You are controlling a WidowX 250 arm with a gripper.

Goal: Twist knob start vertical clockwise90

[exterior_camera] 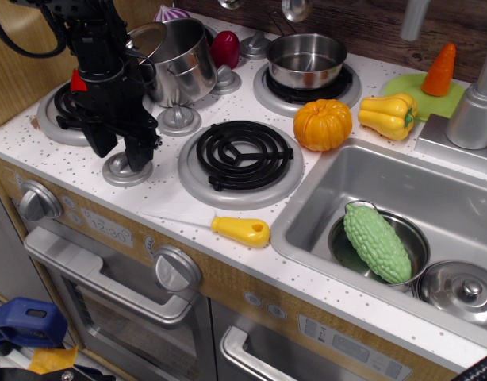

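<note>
The knob [119, 174] is a small silver-grey disc with a raised centre, on the white stove top in front of the left rear burner [57, 119]. My black gripper [122, 157] comes down onto it from above. Its two fingers [141, 152] stand apart, one on each side of the raised centre, and hide most of it. The tips are close to the disc base. I cannot tell whether they touch the knob.
A second knob [178, 120] and a steel pot [180, 62] stand just behind the gripper. A black coil burner [240, 155] lies to the right. A yellow-handled knife [239, 231] lies near the front edge. Pumpkin [323, 124], yellow pepper [388, 114], sink [327, 178] and oven dials [177, 268] are further off.
</note>
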